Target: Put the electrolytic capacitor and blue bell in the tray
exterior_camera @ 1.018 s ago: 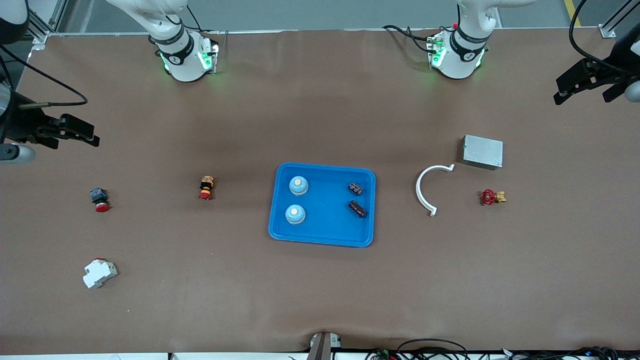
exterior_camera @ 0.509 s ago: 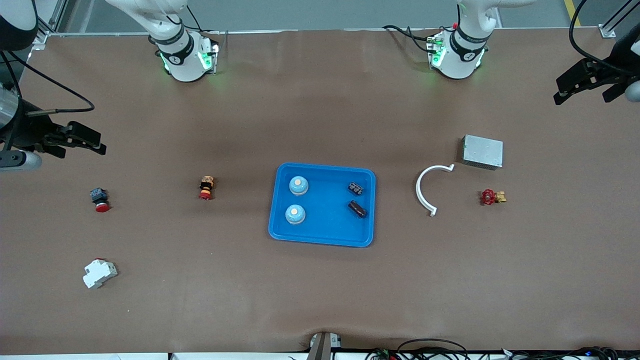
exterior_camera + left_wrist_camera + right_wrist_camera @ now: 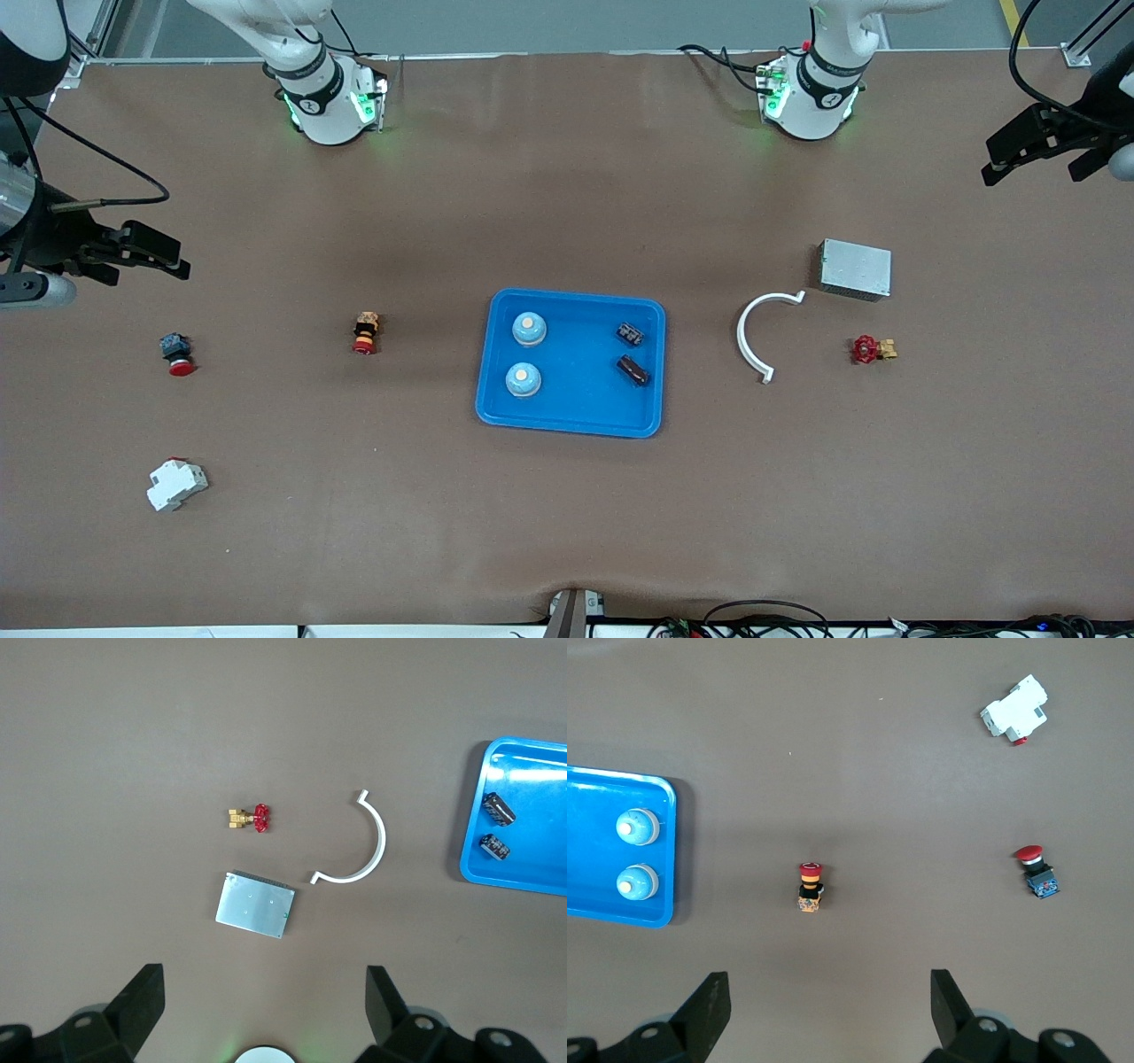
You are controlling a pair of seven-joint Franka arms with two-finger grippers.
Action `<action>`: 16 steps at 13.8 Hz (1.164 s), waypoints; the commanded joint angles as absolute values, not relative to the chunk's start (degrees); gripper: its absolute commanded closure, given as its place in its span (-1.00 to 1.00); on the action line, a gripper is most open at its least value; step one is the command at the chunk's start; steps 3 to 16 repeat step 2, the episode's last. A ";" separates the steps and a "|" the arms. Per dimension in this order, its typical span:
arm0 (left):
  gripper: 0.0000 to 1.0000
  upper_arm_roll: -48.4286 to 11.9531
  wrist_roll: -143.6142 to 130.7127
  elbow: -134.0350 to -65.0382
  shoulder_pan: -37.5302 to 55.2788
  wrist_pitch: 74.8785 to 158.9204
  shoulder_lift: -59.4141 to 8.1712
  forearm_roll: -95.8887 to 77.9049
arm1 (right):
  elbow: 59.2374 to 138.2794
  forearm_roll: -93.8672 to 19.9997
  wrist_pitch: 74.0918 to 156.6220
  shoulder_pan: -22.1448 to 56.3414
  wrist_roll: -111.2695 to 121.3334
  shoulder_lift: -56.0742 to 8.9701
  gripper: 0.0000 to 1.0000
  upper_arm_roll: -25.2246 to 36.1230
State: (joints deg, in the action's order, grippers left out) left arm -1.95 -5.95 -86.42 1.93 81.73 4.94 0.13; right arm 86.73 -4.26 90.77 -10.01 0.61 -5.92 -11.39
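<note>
The bright blue shallow rectangular plastic tray (image 3: 572,416) with rounded corners and a raised rim sits in the middle of the brown table (image 3: 567,532). Inside it, toward the right arm's end, stand two pale blue dome-shaped bells with cream buttons on top (image 3: 529,329) (image 3: 523,380), one nearer the front camera than the other. Toward the left arm's end of the tray lie two small dark cylindrical electrolytic capacitors (image 3: 630,334) (image 3: 633,370), both on their sides. Judged from this, the placing looks done.

The left gripper (image 3: 1035,158) hangs over the left arm's end of the table with its fingers spread wide and nothing between them. The right gripper (image 3: 142,252) hangs over the right arm's end, also wide apart and empty. Both arms appear to be waiting.

Outside the tray, toward the left arm's end, lie a white curved plastic half-ring (image 3: 760,332), a flat grey metal box (image 3: 855,268) and a small red-handled brass valve (image 3: 873,349). Toward the right arm's end lie an orange-and-red push-button (image 3: 365,332), a red mushroom button on a dark blue body (image 3: 176,354) and a white plastic circuit breaker (image 3: 176,485).

Little seems at risk now. The capacitors, being round and lying flat, could roll if the tray were bumped, though the rim should keep them in. An arm sweeping low across the middle could knock a bell over or shove the tray. A further grasp at one of the look-alike buttons would wrongly add a part.
</note>
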 commanded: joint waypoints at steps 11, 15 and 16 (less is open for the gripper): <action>-1.00 -1.93 -5.98 -84.73 1.49 80.86 4.92 -0.62 | 85.78 -4.83 90.62 -9.23 0.26 -6.68 -1.00 -11.43; -1.00 -1.93 -5.98 -84.73 1.49 80.86 4.92 -0.62 | 85.78 -4.83 90.62 -9.23 0.26 -6.68 -1.00 -11.43; -1.00 -1.93 -5.98 -84.73 1.49 80.86 4.92 -0.62 | 85.78 -4.83 90.62 -9.23 0.26 -6.68 -1.00 -11.43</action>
